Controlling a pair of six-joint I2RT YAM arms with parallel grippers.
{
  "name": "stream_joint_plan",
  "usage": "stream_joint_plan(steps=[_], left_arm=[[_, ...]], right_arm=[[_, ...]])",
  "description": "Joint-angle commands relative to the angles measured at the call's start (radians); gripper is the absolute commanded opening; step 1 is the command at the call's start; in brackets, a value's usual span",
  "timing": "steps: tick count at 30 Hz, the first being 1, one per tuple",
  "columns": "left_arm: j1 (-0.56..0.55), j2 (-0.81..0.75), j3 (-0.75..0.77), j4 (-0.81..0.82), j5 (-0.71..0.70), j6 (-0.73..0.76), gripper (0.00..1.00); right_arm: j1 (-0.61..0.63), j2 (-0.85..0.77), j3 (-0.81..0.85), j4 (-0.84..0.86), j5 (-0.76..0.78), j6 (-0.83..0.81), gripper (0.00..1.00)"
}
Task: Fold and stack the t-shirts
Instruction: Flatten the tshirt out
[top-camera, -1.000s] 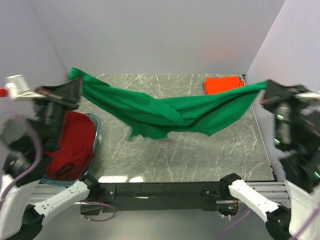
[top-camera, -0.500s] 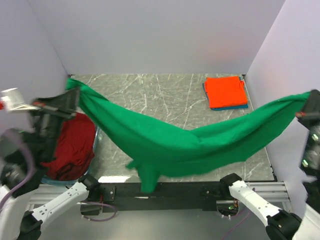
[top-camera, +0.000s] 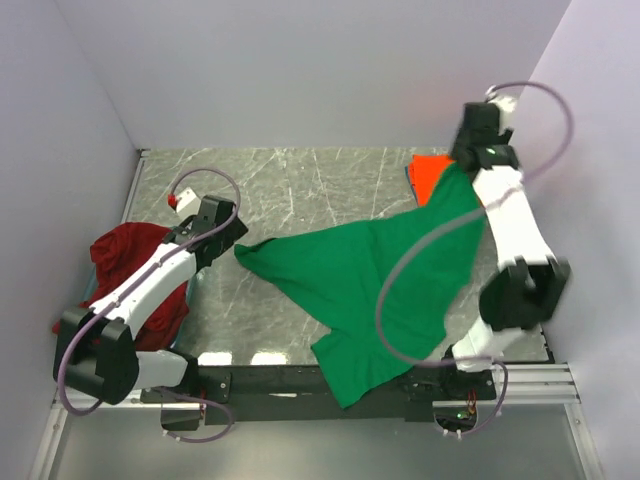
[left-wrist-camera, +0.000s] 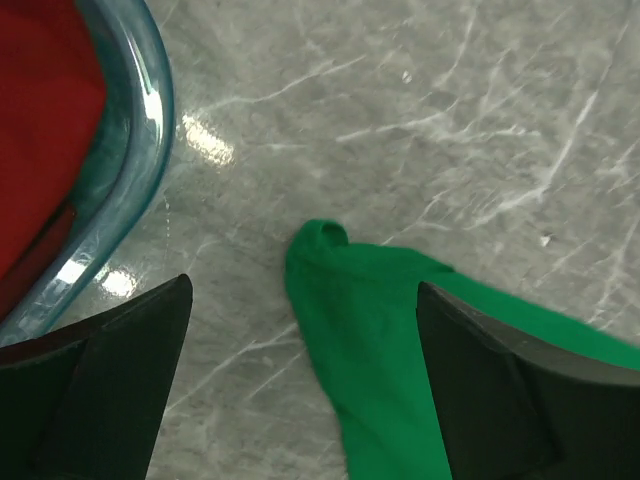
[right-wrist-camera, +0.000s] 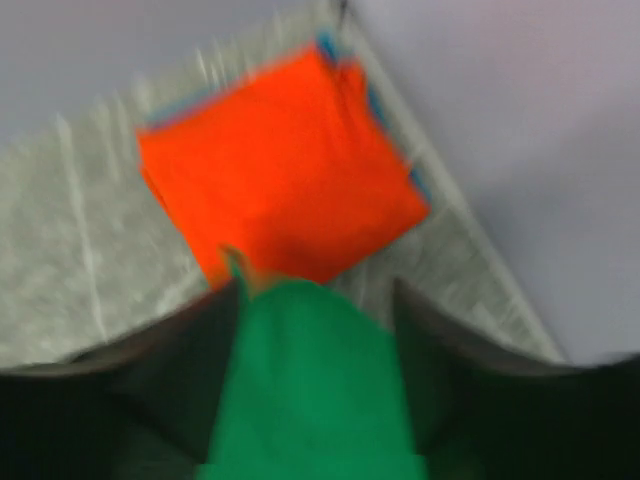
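**Green shirt stretched slantwise across the table**

The green t-shirt (top-camera: 370, 285) lies spread on the marble table (top-camera: 300, 190). One tip is just beside the left gripper (top-camera: 228, 245), and the far corner rises to the right gripper (top-camera: 460, 165) — the near hem hangs over the table's front edge. A dark red t-shirt (top-camera: 135, 262) is heaped at the left. An orange-red t-shirt (top-camera: 425, 172) lies folded in the far right corner, partly hidden by green cloth.

The green t-shirt (top-camera: 370, 285) is lying unfolded and rumpled across the surface (top-camera: 300, 190). Its left corner is resting flat, its near hem is hanging over the near edge, and its far right end is rising, just released, between the open right gripper (top-camera: 462, 160) jaws. The orange-red t-shirt (right-wrist-camera: 280, 190) is sitting folded square in the far right corner on a teal-blue t-shirt (right-wrist-camera: 412, 180), whose edges are peeking out. The dark red t-shirt (top-camera: 135, 270) is lying crumpled in a bluish tub (left-wrist-camera: 150, 110) at the left.
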Motion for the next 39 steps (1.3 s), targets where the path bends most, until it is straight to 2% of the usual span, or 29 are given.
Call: stream_joint_plan(steps=[1, 3, 6, 9, 10, 15, 16, 19, 21, 25, 30, 33, 39], left_arm=[[0.004, -0.018, 0.088, 0.055, 0.07, 0.003, 1.0], [0.004, -0.035, 0.094, 0.076, 0.081, 0.027, 1.0], [0.004, -0.056, 0.074, 0.121, 0.125, 0.052, 1.0], [0.004, -0.049, 0.069, 0.133, 0.171, 0.073, 0.99], [0.002, -0.044, 0.072, 0.131, 0.18, 0.079, 1.0], [-0.016, -0.023, 0.062, 0.116, 0.225, 0.112, 1.0], [-0.021, -0.027, 0.054, 0.118, 0.23, 0.116, 0.99], [-0.047, -0.043, 0.022, 0.115, 0.224, 0.121, 0.99], [-0.065, -0.056, -0.009, 0.121, 0.233, 0.119, 1.0], [-0.082, -0.078, -0.05, 0.136, 0.237, 0.11, 0.99], [-0.087, -0.087, -0.073, 0.142, 0.236, 0.092, 0.99], [-0.088, -0.075, -0.076, 0.139, 0.242, 0.099, 0.99], [-0.088, -0.043, -0.082, 0.116, 0.227, 0.124, 0.99]], right_arm=[[-0.018, 0.103, 0.122, -0.064, -0.061, 0.029, 0.77], [-0.016, 0.126, 0.147, -0.093, -0.076, 0.037, 0.81], [-0.013, 0.086, 0.074, -0.066, -0.144, 0.055, 0.83], [0.019, -0.033, -0.078, -0.069, -0.197, 0.119, 0.84], [0.036, -0.063, -0.182, -0.064, -0.206, 0.147, 0.84], [0.304, -0.251, -0.515, -0.035, -0.226, 0.268, 0.85], [0.341, -0.311, -0.625, -0.021, -0.29, 0.303, 0.85], [0.465, -0.412, -0.817, 0.011, -0.378, 0.397, 0.86], [0.569, -0.472, -0.902, 0.022, -0.41, 0.454, 0.86], [0.685, -0.52, -1.084, 0.065, -0.482, 0.596, 0.87], [0.706, -0.463, -1.135, 0.129, -0.49, 0.623, 0.87], [0.694, -0.347, -1.097, 0.111, -0.384, 0.606, 0.88], [0.537, -0.166, -1.034, 0.147, -0.413, 0.503, 0.88]])
